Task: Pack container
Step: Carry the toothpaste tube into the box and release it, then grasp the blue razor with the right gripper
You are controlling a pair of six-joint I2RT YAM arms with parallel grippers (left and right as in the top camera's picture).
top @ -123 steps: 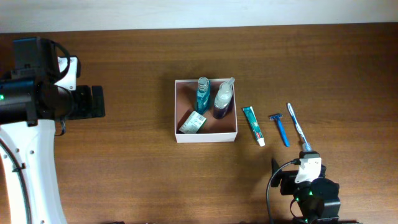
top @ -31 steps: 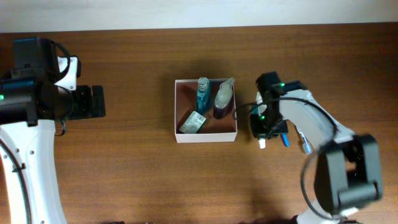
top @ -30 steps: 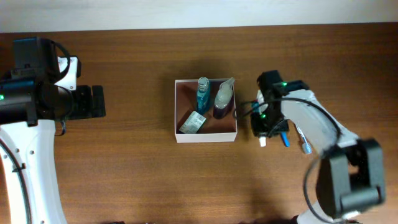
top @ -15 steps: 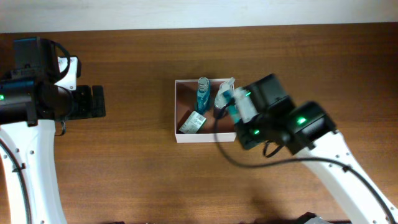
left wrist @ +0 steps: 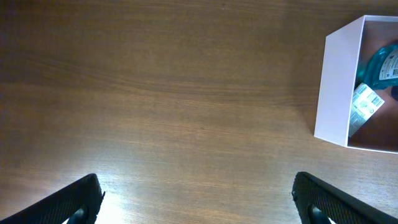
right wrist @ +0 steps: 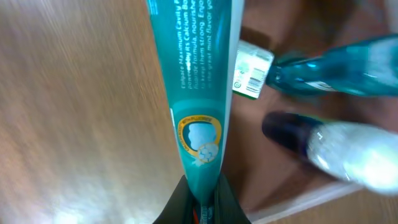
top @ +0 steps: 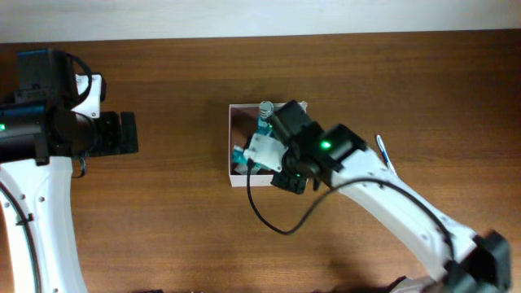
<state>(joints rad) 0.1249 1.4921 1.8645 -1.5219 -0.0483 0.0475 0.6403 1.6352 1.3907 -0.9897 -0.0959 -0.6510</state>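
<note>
Likely soft and light, teal plastic toothpaste tube (right wrist: 199, 93), pinched at narrow end by right gripper (right wrist: 200, 202) over square white cardboard container (left wrist: 339, 81) at overhead centre; left gripper (left wrist: 200, 202) spread wide, empty

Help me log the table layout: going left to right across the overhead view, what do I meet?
In order: left gripper → container → toothbrush. The right gripper, holding the toothpaste tube, overlaps the container.

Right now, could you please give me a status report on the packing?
Left gripper open over table. Right gripper shut on toothpaste tube, above container. Teal bottle, dark bottle, packet inside, close beside tube.
</note>
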